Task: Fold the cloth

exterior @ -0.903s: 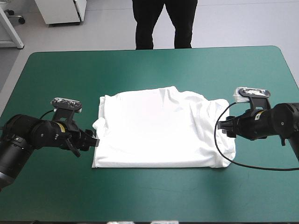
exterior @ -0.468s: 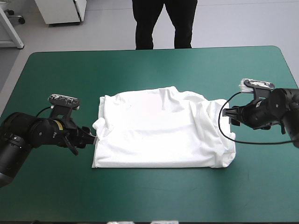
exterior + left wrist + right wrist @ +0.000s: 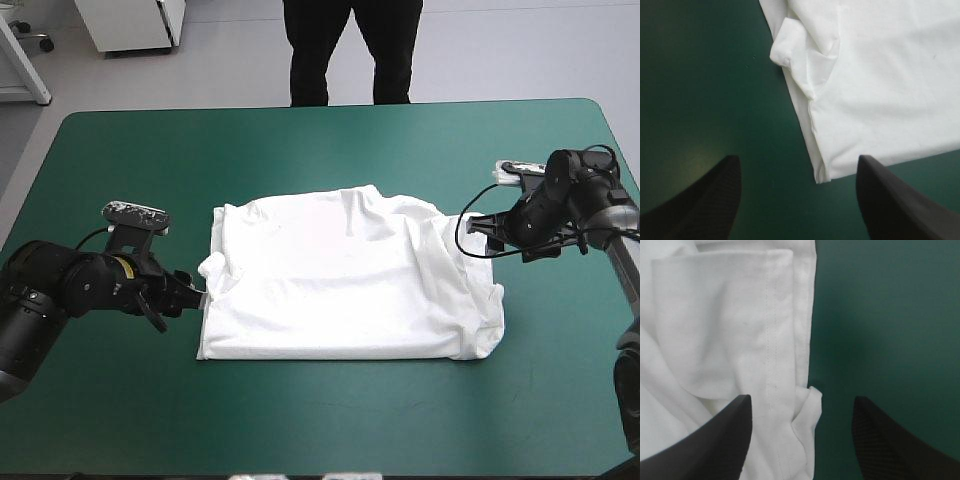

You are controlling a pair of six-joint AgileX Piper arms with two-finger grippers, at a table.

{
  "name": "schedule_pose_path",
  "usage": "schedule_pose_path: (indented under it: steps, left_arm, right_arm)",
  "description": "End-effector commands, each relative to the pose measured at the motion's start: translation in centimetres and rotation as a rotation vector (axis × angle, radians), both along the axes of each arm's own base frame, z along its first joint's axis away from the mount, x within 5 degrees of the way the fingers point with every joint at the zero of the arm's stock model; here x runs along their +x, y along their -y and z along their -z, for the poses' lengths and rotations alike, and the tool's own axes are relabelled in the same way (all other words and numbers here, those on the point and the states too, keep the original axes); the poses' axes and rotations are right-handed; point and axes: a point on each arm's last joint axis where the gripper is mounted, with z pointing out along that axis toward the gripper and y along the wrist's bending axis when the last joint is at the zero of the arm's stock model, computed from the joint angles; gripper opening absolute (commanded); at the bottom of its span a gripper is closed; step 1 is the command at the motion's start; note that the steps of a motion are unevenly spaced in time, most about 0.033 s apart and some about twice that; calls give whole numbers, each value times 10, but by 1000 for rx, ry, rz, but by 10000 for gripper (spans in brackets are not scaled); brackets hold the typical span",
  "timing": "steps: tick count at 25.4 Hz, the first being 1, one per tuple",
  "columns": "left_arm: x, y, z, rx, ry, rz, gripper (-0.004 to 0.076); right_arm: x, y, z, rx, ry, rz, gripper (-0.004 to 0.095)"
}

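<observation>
T-shirt (image 3: 345, 280), white short-sleeved cotton, lies spread flat with its sleeves turned inward, a rough rectangle in the middle of the teal-green table cover (image 3: 300, 140), apparently laid out so that both sides can be caught together. At the T-shirt's left edge, toward its near corner, the left gripper (image 3: 193, 297) of two black fin-shaped fingers hovers well above the table, fingers apart and holding nothing. At the T-shirt's right edge, toward the far corner, the right gripper (image 3: 478, 226) is likewise spread and empty. Both seem poised to pinch an edge for a fold. The high view barely shows the gaps. The left wrist view shows the hem corner (image 3: 822, 175) between the fingers, and the right wrist view the stitched hem (image 3: 772, 340).
</observation>
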Motion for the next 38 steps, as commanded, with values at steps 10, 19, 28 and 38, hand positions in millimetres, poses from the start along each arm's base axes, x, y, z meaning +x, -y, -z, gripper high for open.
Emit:
schedule_pose_path:
  steps: [10, 19, 28, 38]
  left_arm:
    - [0, 0, -15, -33, 86, -3, 475]
    - [0, 0, -15, -33, 86, -3, 475]
    - [0, 0, -15, -33, 86, -3, 475]
    - [0, 0, -15, -30, 84, 0, 475]
  right_arm:
    - [-12, 1, 30, 27, 8, 41, 480]
    - [-23, 1, 59, 38, -30, 65, 432]
    - [-31, -5, 72, 98, -58, 52, -12]
    - [-22, -9, 26, 123, 95, 56, -17]
